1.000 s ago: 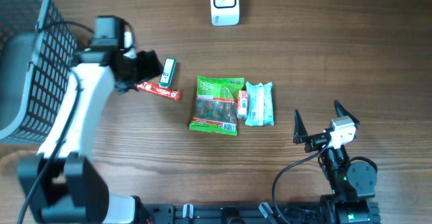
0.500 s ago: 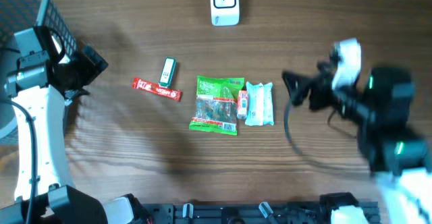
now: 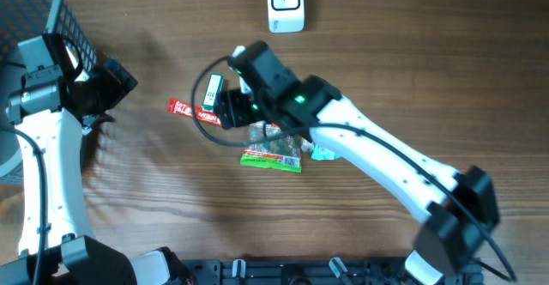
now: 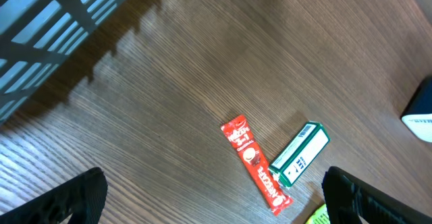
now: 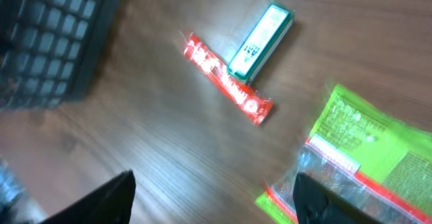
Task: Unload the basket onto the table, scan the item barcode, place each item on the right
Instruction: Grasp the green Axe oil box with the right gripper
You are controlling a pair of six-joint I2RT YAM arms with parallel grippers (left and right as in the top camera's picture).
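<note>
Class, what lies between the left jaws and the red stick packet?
Nothing but bare wooden table. In the left wrist view the open left jaws frame the red stick packet with only wood between them, and the overhead view agrees.

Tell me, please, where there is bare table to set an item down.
Bare wooden table lies right of the white barcode scanner, and between it and the dark mesh basket. Crowded: the centre, where the red stick packet, green snack bag and right arm cluster.

On the wooden table I work at lie a red stick packet touching a small green box, a green bag, a white scanner and a mesh basket.
</note>
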